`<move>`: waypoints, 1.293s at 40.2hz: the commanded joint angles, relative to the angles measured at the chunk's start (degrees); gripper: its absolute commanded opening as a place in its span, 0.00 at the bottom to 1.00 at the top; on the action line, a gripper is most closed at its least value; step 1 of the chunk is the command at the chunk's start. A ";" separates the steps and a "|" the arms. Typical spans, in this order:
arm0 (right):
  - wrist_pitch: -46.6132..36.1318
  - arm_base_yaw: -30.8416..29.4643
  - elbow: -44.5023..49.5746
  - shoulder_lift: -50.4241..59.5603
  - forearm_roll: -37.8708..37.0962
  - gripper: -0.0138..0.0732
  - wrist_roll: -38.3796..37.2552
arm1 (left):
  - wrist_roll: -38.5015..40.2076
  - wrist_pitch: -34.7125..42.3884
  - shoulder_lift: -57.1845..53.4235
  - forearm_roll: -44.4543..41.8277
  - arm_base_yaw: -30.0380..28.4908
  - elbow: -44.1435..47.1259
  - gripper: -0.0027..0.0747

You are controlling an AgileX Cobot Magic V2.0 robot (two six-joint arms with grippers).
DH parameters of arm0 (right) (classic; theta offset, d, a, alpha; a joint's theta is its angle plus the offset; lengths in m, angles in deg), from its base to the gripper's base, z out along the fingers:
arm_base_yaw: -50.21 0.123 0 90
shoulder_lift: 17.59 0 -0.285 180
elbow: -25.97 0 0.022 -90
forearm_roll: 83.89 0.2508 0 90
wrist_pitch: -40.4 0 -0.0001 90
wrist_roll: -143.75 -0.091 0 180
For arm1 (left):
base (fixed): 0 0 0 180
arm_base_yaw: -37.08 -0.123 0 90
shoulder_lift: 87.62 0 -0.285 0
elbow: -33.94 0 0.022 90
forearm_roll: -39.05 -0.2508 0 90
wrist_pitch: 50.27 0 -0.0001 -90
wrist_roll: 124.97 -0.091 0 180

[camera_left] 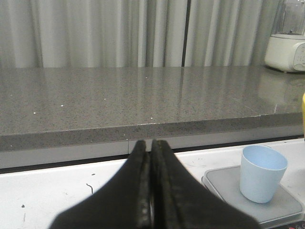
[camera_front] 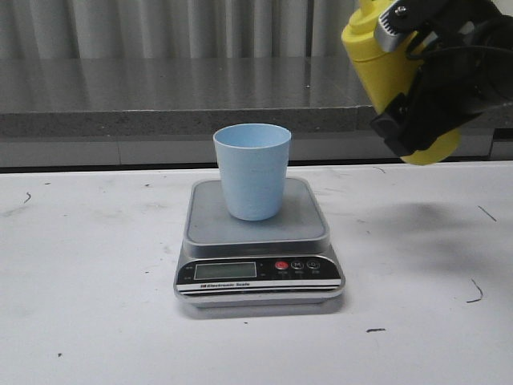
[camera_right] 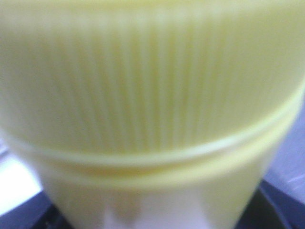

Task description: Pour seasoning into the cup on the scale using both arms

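The table (camera_front: 88, 321) was white and matte, scuffed with small dark marks and scratches. Behind it ran a grey speckled stone counter (camera_front: 160, 92) with a thick edge, and behind that hung pale pleated curtains (camera_front: 160, 28). In the left wrist view a white blender (camera_left: 287, 45) stood at the far end of the counter.

The scale (camera_front: 258, 245) sat mid-table, its black front strip carrying the words "Electronic Scale" under a display whose reading could not be made out. A red button and two dark ones sat beside the display. The cup (camera_front: 252, 171) stood upright on the grey platform, toward its back.

The right gripper (camera_front: 433, 76) was clamped around the bottle (camera_front: 383, 60), holding it in the air well above the table, to the right of the cup and tilted, its top leaning toward the cup. The right wrist view was filled by the bottle's ribbed yellow collar, blurred.

The left gripper (camera_left: 151, 191) hung high over the table, left of the scale, its fingers (camera_left: 138, 191) pressed together with nothing between them.
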 commanded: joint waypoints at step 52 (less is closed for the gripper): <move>-13.35 1.14 -20.10 -10.89 -21.09 0.29 41.76 | 0.47 4.58 0.65 0.52 -0.07 -1.41 0.01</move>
